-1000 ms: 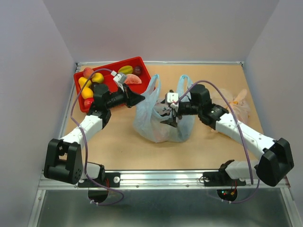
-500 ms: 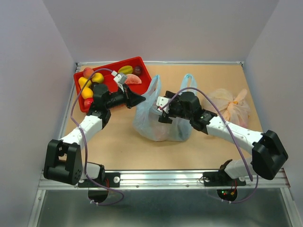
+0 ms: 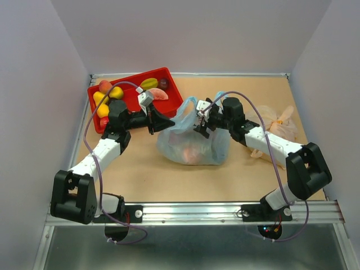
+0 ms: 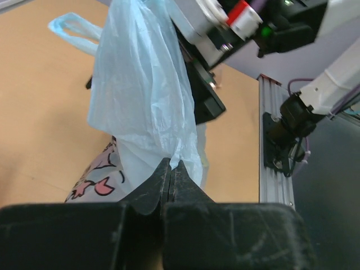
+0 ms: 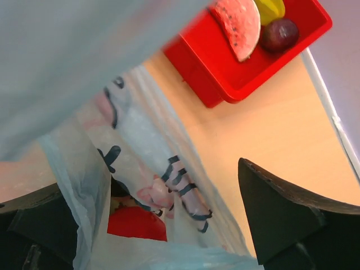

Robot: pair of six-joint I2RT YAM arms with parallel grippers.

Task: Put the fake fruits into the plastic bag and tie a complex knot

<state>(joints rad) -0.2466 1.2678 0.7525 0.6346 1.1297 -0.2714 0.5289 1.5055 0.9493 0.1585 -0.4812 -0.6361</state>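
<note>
Pinching a fold of the plastic bag (image 4: 140,101), my left end effector (image 4: 170,167) is clamped shut on the film. My right end effector (image 3: 201,125) stands wide open, bag film between its fingers (image 5: 278,216). The bag sits mid-frame on the worktop (image 3: 253,180); fake fruits (image 3: 112,93) lie upper left in the red tray (image 3: 130,77).
</note>
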